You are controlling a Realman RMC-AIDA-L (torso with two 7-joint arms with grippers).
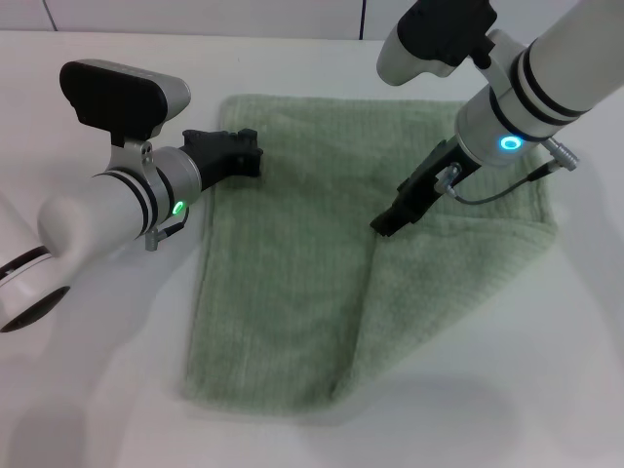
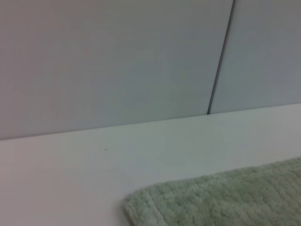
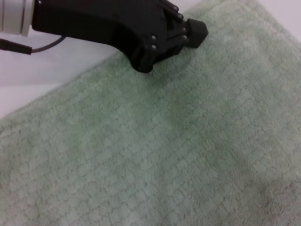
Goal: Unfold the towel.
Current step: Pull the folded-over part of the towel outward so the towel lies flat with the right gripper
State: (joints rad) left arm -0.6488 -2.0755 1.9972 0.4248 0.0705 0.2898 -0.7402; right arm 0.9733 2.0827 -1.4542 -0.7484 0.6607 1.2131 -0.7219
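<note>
The pale green towel [image 1: 292,263] lies flat on the white table, and its near-right part is folded over into a triangular flap [image 1: 439,283]. My right gripper [image 1: 385,222] points down at the flap's tip near the towel's middle. My left gripper [image 1: 249,154] lies at the towel's far-left edge, fingers together, its tip over the cloth. The right wrist view shows that left gripper [image 3: 195,32] on the ribbed towel [image 3: 178,150]. A far corner of the towel [image 2: 211,197] shows in the left wrist view.
The white table [image 1: 97,390] runs around the towel on all sides. A pale wall with a dark vertical seam [image 2: 220,56] stands behind the table's far edge. A thin cable [image 1: 497,190] loops off the right wrist.
</note>
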